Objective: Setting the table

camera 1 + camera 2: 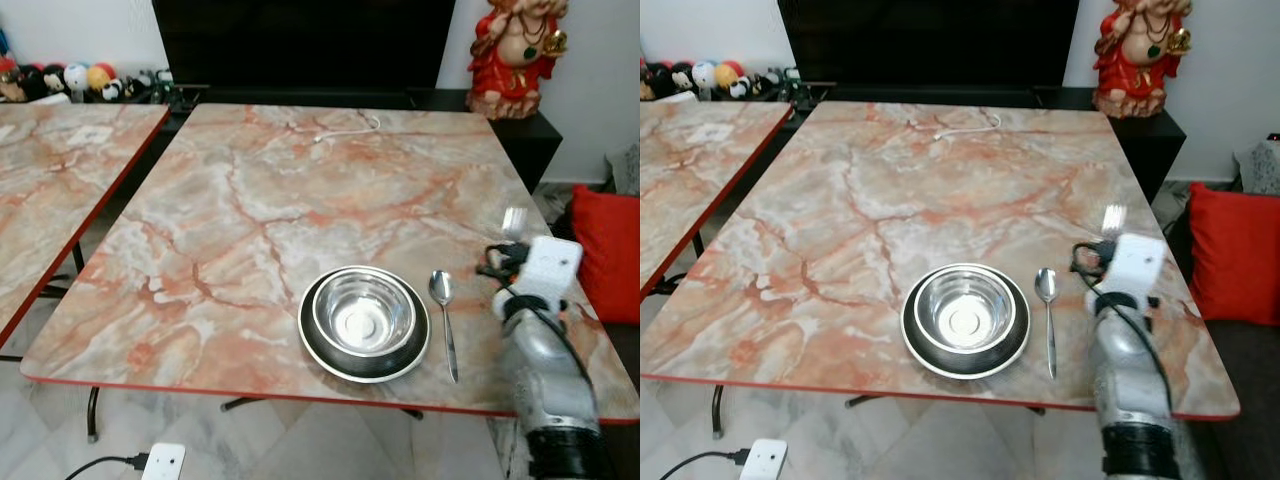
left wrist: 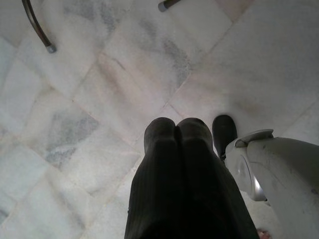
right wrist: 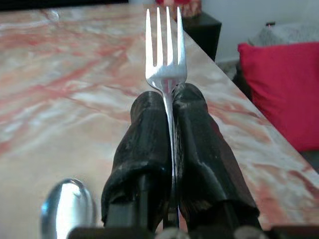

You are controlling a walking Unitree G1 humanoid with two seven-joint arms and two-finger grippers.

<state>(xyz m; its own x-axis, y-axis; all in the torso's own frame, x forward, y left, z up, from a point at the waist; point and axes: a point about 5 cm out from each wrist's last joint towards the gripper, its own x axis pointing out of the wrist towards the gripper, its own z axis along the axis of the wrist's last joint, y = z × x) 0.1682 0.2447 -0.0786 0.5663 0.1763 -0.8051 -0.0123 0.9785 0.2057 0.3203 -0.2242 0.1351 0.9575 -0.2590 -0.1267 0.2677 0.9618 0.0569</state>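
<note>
While the right gripper (image 3: 169, 124) pinches the fork (image 3: 166, 55) tight with its prongs pointing away, it hangs over the table (image 1: 250, 200) just right of the spoon (image 1: 443, 310). The bowl (image 1: 364, 312) sits on its plate (image 1: 330, 362). The fork looks next: lower it flat beside the spoon. The right arm reaches forward. The left gripper (image 2: 177, 134) hangs closed and empty over the floor.

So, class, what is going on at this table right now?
The robot is setting a place. Its right gripper is shut on a fork, held above the marble-patterned table to the right of the spoon. The spoon lies beside a steel bowl sitting on a dark plate. The left gripper hangs idle, shut, over the floor.
</note>
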